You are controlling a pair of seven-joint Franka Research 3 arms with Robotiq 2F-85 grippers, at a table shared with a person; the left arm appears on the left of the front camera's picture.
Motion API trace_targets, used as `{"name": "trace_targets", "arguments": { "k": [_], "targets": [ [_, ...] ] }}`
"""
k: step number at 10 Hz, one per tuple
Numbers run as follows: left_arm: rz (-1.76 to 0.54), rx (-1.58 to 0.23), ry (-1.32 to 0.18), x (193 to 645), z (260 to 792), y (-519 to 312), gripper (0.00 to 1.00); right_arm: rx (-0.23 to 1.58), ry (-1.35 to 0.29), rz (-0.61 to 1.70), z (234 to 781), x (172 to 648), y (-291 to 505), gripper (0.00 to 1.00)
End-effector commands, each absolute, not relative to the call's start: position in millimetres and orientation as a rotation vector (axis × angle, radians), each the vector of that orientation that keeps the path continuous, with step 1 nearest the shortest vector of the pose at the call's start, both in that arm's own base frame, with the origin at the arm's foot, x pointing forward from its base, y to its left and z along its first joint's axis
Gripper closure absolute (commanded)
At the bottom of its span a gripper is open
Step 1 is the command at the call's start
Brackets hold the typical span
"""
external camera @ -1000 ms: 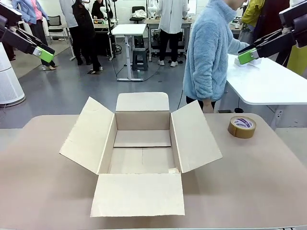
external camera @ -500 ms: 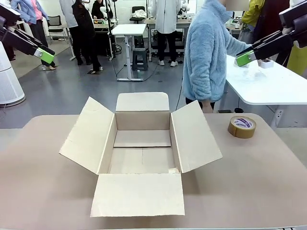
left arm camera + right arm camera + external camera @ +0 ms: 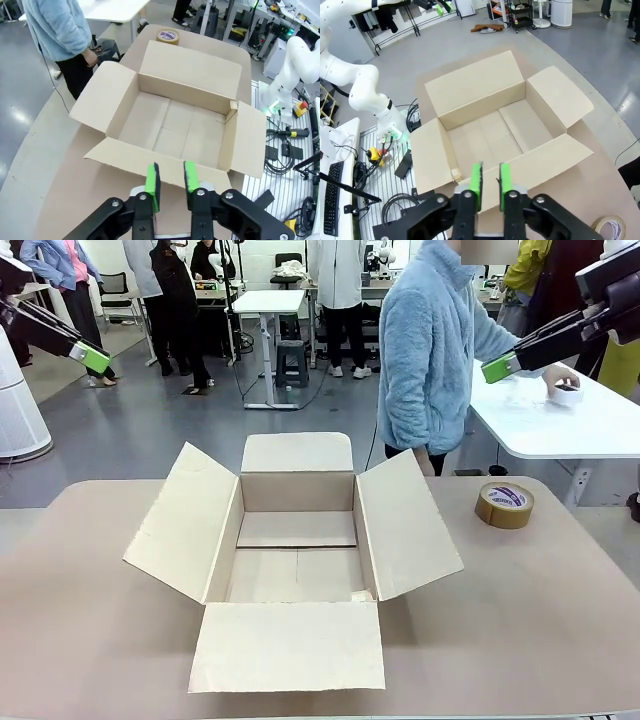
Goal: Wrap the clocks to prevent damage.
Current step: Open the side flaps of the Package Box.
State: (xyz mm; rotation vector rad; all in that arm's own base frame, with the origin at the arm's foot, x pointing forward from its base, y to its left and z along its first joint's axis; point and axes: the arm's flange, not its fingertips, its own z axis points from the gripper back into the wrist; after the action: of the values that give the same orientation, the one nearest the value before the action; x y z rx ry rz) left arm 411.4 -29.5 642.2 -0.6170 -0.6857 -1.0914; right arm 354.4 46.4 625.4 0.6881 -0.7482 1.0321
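**Q:** What lies nearest?

**A:** A brown table (image 3: 520, 620) carries a cardboard box (image 3: 297, 490) with all four flaps spread and a bare floor. A brown tape roll (image 3: 504, 504) lies flat, well apart from the box, toward the robot's right.

**Q:** And the arms?

**A:** Both hang high above the table's two sides. On the left gripper (image 3: 171, 169) the green pads stand a narrow gap apart with nothing between them. The right gripper (image 3: 490, 169) is set the same way and is likewise empty. Over the past second the right gripper has drifted a little inward and downward, while the left has scarcely moved.

**Q:** What has changed farther off?

**A:** The person (image 3: 430, 350) in the pale blue fleece has kept turned away from the box toward a white table (image 3: 560, 435) behind. One hand (image 3: 558, 378) has reached farther along it and now rests on a small white item (image 3: 568, 393). The item is too small to identify.

**Q:** Where are the clocks?

**A:** That cannot be told for certain. As a judgement, they are on the white table, where the person is working.

**Q:** What does this mean for the task?

**A:** The wrapping appears to be in the person's hands and the box has not yet received anything. The robot seems to be waiting, and its likely part comes once a wrapped bundle reaches the box.
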Motion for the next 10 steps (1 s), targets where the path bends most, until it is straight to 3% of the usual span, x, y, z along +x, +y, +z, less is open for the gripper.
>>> {"name": "trace_targets", "arguments": {
  "k": [1, 7, 10],
  "targets": [
    [-1.130, -0.650, -0.707, 414.4, 641.8, -24.7, 1.00, 0.735, -0.768, 1.067, 621.3, 357.8, 43.9, 1.00],
    [-1.101, -0.650, -0.700, 415.7, 635.7, -16.0, 1.00, 0.762, -0.769, 1.057, 612.7, 358.5, 39.9, 1.00],
    [-1.102, -0.557, -0.649, 408.0, 641.8, -34.5, 1.00, 0.708, -0.653, 0.912, 617.9, 357.0, 70.9, 1.00]
  ]
}}
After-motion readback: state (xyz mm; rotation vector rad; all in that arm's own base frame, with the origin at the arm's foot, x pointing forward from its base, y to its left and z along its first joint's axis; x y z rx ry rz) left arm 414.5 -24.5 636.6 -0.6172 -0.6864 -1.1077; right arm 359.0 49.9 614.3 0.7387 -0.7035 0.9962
